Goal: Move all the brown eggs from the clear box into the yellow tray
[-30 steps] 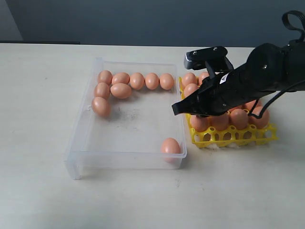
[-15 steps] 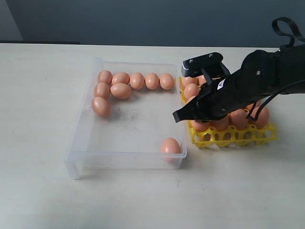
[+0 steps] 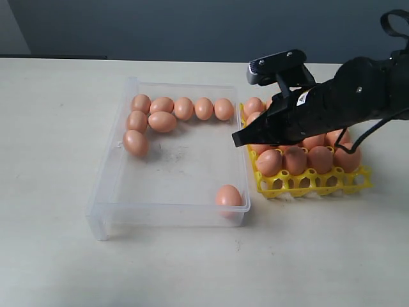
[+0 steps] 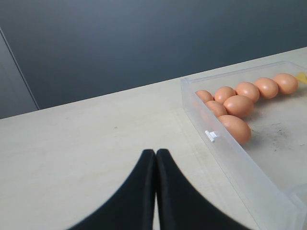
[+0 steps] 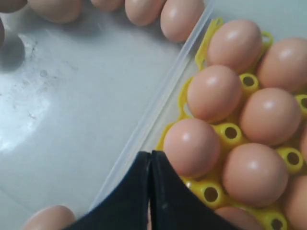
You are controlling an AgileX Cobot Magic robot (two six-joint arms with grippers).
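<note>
1. Right arm [image 3: 348, 96]: matte black throughout, a bulky rounded housing narrowing to the wedge-shaped right gripper [image 3: 238, 138].
2. A dark grey rectangular block [image 3: 276, 64] rides on top of the wrist, small pale dots on its face.
3. A small white label [image 3: 301, 98] marks the arm's side.
4. Thin black cables: a loop [image 3: 395, 25] behind the housing, a second cable [image 3: 361, 135] curving beneath.
5. Left gripper [image 4: 155, 155], wrist view: two smooth black fingers [image 4: 139, 191], broad at the base, tapering to rounded tips.
</note>
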